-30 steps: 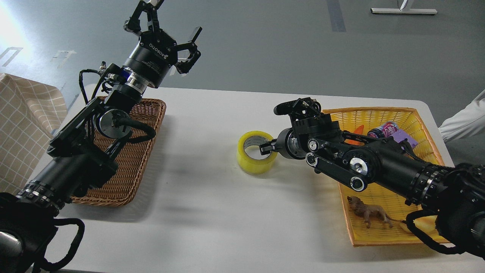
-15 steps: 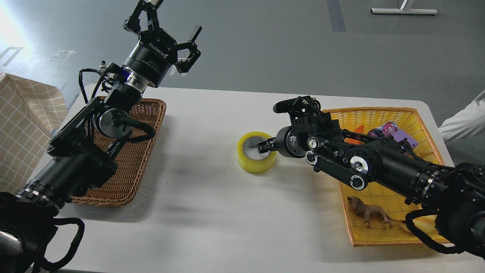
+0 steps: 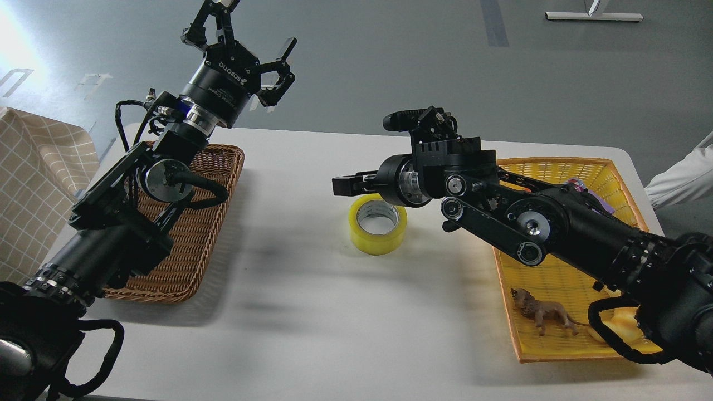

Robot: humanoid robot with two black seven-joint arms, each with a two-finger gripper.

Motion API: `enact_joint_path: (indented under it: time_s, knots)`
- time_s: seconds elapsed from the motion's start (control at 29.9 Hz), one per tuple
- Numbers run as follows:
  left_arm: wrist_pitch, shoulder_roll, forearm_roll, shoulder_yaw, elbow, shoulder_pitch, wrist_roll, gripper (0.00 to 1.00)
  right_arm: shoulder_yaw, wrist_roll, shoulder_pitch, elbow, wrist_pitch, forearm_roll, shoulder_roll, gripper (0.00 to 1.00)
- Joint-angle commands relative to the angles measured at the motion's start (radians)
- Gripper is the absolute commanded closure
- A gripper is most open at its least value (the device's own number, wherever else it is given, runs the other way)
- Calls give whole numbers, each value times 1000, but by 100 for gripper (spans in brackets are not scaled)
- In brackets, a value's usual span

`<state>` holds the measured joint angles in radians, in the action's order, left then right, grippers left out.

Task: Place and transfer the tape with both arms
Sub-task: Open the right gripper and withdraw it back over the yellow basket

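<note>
The tape [image 3: 379,243], a yellow roll with a grey-white core, lies flat on the white table [image 3: 312,312] near its middle. My right gripper [image 3: 365,153] hangs just above the roll's far edge, open and empty, with one finger pointing left over the roll and the other lined up behind it. My left gripper [image 3: 245,42] is held high over the far left of the table, open and empty, well apart from the tape.
A brown wicker basket [image 3: 184,267] lies under my left arm. A yellow basket [image 3: 557,278] at the right holds a toy lion [image 3: 543,314], a can [image 3: 574,184] and other small things. A white sleeve [image 3: 682,178] shows at the right edge, a checked cloth [image 3: 33,184] at the left.
My right gripper has let go of the tape's rim, opened and risen up and to the left. The tape stays on the table. My left arm has not moved.
</note>
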<state>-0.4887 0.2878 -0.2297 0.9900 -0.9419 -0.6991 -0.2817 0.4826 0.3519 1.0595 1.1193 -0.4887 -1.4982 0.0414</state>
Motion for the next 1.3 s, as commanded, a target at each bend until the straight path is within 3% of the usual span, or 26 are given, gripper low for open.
enact_joint_path:
  time_s: [0.0,0.13,0.3,0.54,0.74,0.84,1.04,1.14,1.27]
  knots:
    - [0,2,0,-1,0,0,2,2,56,1,-10,111,0,1,81,2]
    - [0,5,-2,-2,0,-2,6,2,206,1,-42,243,0,3,201,2]
    - [0,1,-2,-5,2,0,9,2,437,-1,-133,324,0,44,258,2]
    - [0,1,-3,-11,2,1,9,2,769,-11,-288,347,0,128,250,2]
    - [0,4,-11,-13,6,3,7,2,1007,-21,-412,338,0,355,213,2]
    - [0,5,-13,-17,9,4,7,2,1097,-50,-455,330,0,431,179,2]
    - [0,10,-13,-14,11,6,4,2,1290,-191,-495,300,0,526,57,3]
    - [0,10,-13,-13,11,7,4,2,1343,-240,-513,275,0,597,19,3]
    - [0,8,-14,-14,14,7,4,2,1355,-243,-521,185,0,769,-6,3]
